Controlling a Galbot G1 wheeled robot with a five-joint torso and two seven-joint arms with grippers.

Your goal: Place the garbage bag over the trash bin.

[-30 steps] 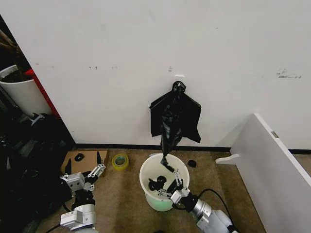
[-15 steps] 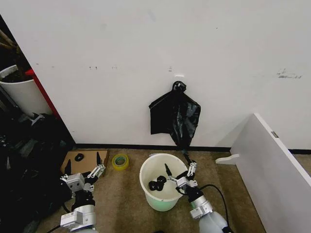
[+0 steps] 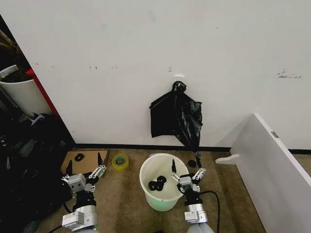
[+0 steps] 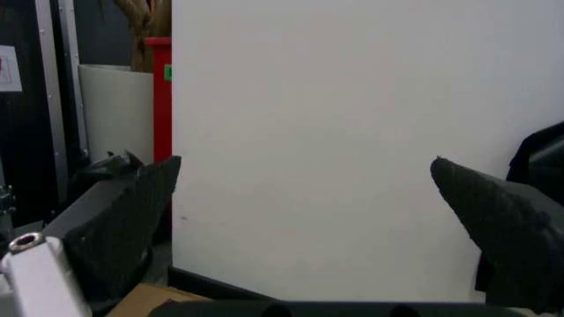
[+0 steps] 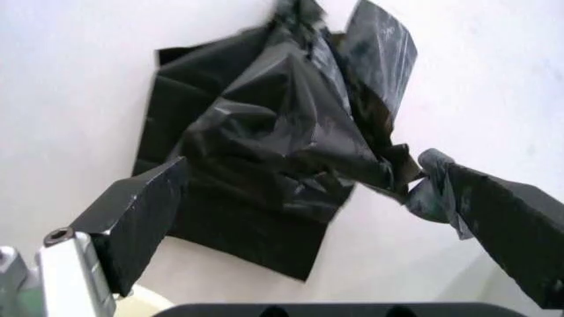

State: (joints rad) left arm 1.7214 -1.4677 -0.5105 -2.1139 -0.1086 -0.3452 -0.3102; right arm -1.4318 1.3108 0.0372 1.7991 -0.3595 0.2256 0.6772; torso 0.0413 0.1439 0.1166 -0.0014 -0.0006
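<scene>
The garbage bag [image 3: 189, 121] hangs crinkled from a wall hook, in front of a flat black bundle [image 3: 161, 119]. Its lower tail is drawn down and right to one fingertip [image 3: 198, 161] of my right gripper [image 3: 186, 170]. That gripper stands open above the near right rim of the trash bin [image 3: 146, 187], a white bin with small dark things inside. In the right wrist view the garbage bag [image 5: 291, 132] fills the space between the spread fingers, and a corner clings to one fingertip [image 5: 436, 188]. My left gripper [image 3: 83, 167] is open at the lower left, facing the wall.
A yellow tape roll [image 3: 120, 161] and a cardboard piece [image 3: 82, 159] lie left of the bin. A slanted white board [image 3: 272, 160] stands at the right. A white plant pot, a red object and dark clutter crowd the far left.
My right gripper has swung from over the bin's inside to its right rim and turned toward the wall. The bag's tail has followed it to the right. The left arm is still.
</scene>
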